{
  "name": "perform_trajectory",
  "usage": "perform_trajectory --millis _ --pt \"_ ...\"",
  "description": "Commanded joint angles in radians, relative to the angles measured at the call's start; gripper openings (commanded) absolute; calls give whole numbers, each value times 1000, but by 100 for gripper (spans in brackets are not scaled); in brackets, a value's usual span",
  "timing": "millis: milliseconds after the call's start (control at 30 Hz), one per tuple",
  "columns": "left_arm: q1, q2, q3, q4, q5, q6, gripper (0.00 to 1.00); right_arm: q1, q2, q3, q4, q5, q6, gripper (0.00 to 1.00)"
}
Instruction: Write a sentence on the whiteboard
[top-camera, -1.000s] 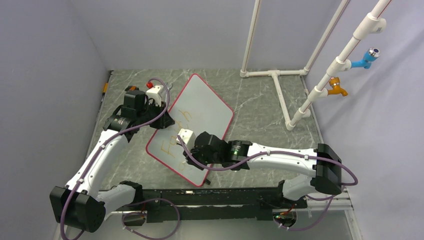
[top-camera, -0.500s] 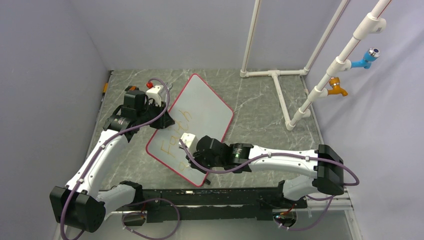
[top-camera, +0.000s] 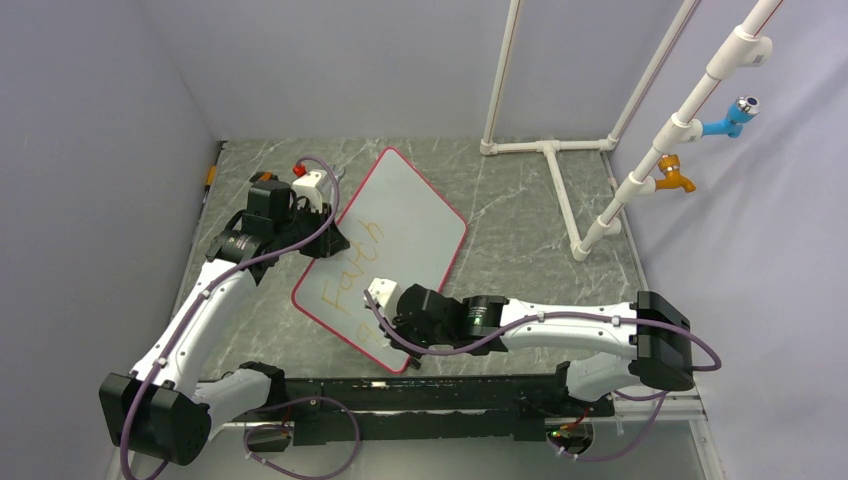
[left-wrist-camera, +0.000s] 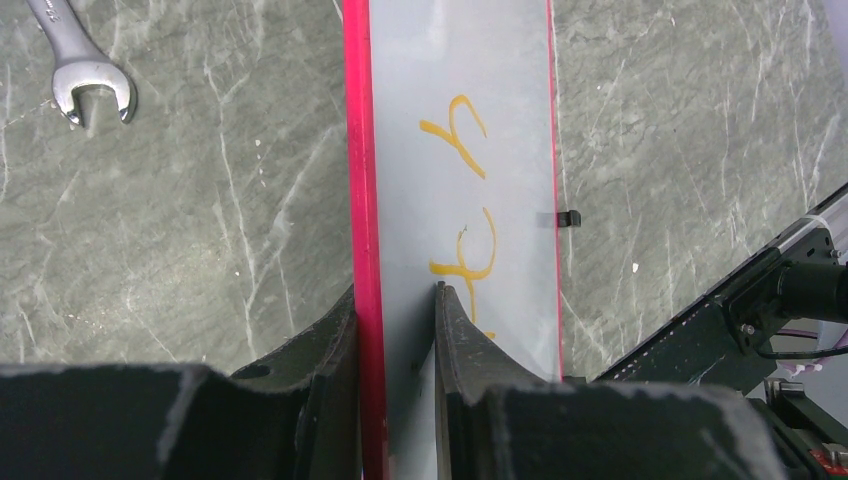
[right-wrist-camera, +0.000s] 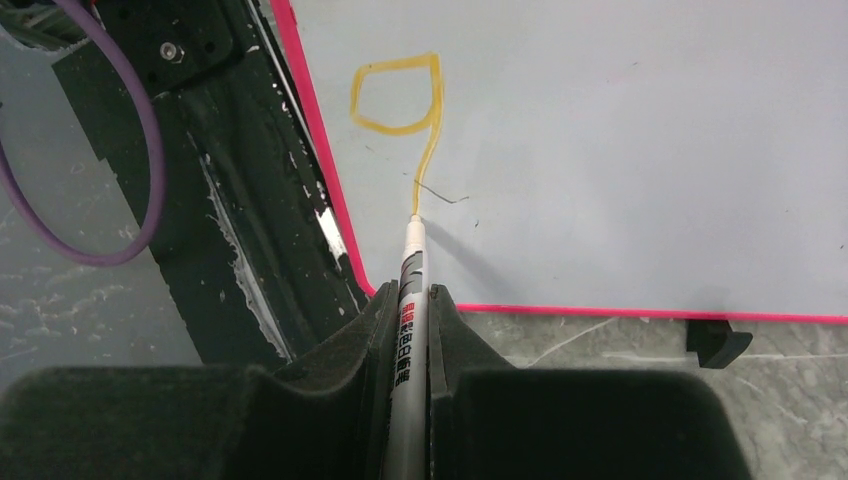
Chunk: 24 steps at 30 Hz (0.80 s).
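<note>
The whiteboard (top-camera: 410, 205), white with a thin red rim, lies at an angle on the table. My left gripper (top-camera: 325, 232) is shut on its left edge, one finger on each face (left-wrist-camera: 395, 298). The sentence (top-camera: 345, 280) shows as yellow-orange letters reading "Faith" across the board, with its "t" and "h" (left-wrist-camera: 465, 235) just beyond the left fingertips. My right gripper (top-camera: 385, 312) is shut on a white marker (right-wrist-camera: 408, 330). The marker's tip touches the board at the foot of a yellow "g" (right-wrist-camera: 400, 95) near the board's near corner.
A steel wrench (left-wrist-camera: 85, 85) lies on the marbled table left of the board. Black clips (right-wrist-camera: 718, 342) sit along the board's rim. A white pipe frame (top-camera: 555, 170) with a blue tap (top-camera: 730, 118) and an orange tap (top-camera: 675, 178) stands back right. A black rail (top-camera: 450, 392) borders the near edge.
My right gripper has drawn back toward the near edge with the marker, pulling the tail of the "g" downward. The left gripper and the board have stayed put.
</note>
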Motion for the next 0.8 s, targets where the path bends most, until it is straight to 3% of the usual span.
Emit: perform_trajectory --millis 0,767 --pt "1 -26 4 35 -111 140 0 16 0 -16 26 42 28 0" --pt "0 -39 -3 36 -106 137 0 70 72 119 38 41 22 0"
